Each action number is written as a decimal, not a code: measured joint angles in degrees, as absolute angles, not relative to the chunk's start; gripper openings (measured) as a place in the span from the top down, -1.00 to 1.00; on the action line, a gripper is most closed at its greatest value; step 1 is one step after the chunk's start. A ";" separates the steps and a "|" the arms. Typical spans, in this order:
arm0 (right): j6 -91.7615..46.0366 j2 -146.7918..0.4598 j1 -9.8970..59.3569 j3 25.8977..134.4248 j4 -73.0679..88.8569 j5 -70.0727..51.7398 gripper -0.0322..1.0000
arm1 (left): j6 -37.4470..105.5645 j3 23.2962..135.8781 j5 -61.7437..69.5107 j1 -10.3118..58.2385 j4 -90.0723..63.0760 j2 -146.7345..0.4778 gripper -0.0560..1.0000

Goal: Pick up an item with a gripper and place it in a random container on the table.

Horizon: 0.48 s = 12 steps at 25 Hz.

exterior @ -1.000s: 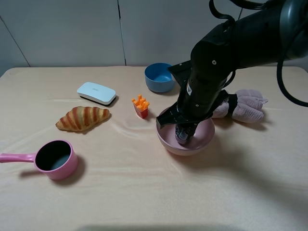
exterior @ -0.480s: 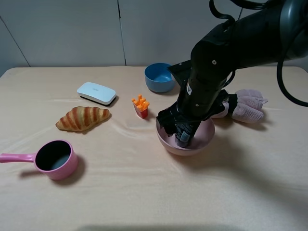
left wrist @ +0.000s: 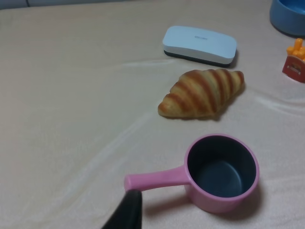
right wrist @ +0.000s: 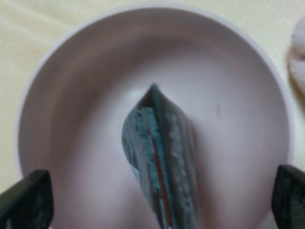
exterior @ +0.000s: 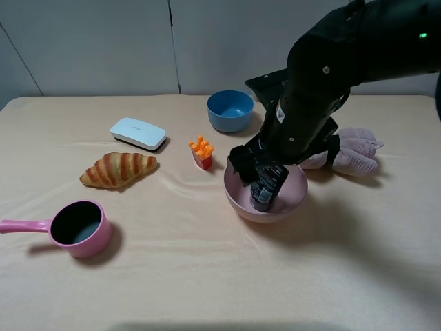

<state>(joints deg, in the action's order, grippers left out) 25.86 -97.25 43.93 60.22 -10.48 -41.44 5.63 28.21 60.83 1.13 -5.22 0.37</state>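
Observation:
The dark squeeze tube (exterior: pixel 265 187) stands tilted inside the pale-pink bowl (exterior: pixel 275 212), crimped end up. In the right wrist view the tube (right wrist: pixel 159 143) leans in the middle of the bowl (right wrist: pixel 71 95). My right gripper (exterior: pixel 260 169) hangs just above the bowl on the bulky black arm. It is open, with its fingertips (right wrist: pixel 26 200) wide apart on either side of the tube (right wrist: pixel 158 200) and not touching it. Of my left gripper only one black fingertip (left wrist: pixel 126 210) shows, near the saucepan's handle.
A blue bowl (exterior: pixel 229 110), orange toy fries (exterior: pixel 201 152), a white box (exterior: pixel 138 133), a croissant (exterior: pixel 118 169) and a pink saucepan (exterior: pixel 79 229) lie left of the bowl. A pink cloth (exterior: pixel 351 152) lies to its right.
My right gripper has opened and let go of the tube, then lifted a little up and back. The tube stays standing in the pink bowl.

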 joint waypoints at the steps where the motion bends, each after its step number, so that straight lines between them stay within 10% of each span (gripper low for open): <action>1: 25.86 -96.41 43.93 60.22 -10.48 -41.93 -0.41 | 5.63 28.21 60.83 1.13 -5.22 0.37 -0.99; 12: 25.05 -84.93 43.93 60.22 -7.42 -51.22 -0.41 | 5.63 28.21 60.83 1.13 -5.22 0.37 -0.99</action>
